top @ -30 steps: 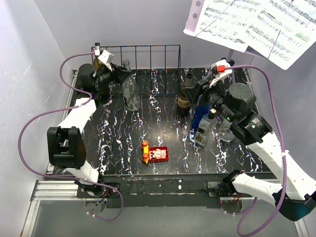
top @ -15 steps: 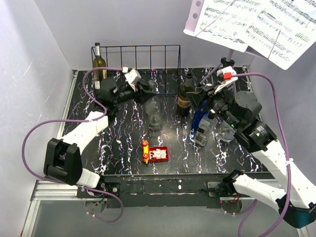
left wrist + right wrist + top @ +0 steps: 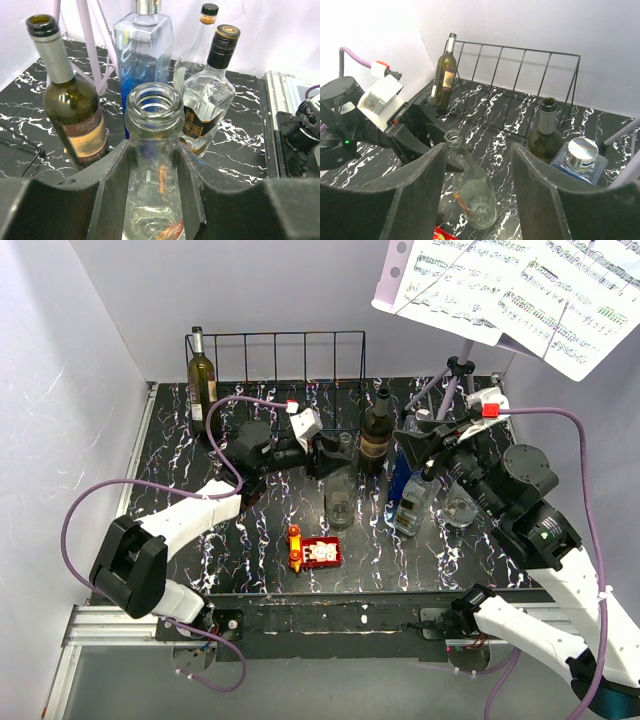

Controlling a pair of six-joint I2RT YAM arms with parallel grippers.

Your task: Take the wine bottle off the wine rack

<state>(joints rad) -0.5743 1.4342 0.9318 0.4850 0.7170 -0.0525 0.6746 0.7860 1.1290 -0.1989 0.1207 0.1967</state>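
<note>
**Clear wine bottle gripped by the neck, away from the rack**

The clear wine bottle (image 3: 340, 502) is near the middle of the black marbled tabletop (image 3: 250, 560), well in front of the wine rack (image 3: 300, 333) and not in any of its slots. It is colourless glass, see-through from top to bottom, with a thick rounded lip, an open uncorked mouth, a slim neck and sloping shoulders that widen into a round body. It leans slightly. Whether its base touches the tabletop cannot be told.

The left fingers (image 3: 112, 185) are clenched on the neck just under the lip, 1 on each side, with the mouth rising above them. The right fingers (image 3: 415, 200) are spread apart and grasp nothing, and they hang to the right of the bottle.

The rack is a low black wire frame against the back wall. 1 green wine bottle (image 3: 202, 375) with a pale label stands upright in its leftmost slot.

Just right of the held bottle stand 3 others:
- a dark open-necked bottle (image 3: 375, 435)
- a square blue bottle (image 3: 145, 45)
- a clear black-capped bottle (image 3: 207, 105)

A red toy (image 3: 315, 552) lies just in front.
</note>
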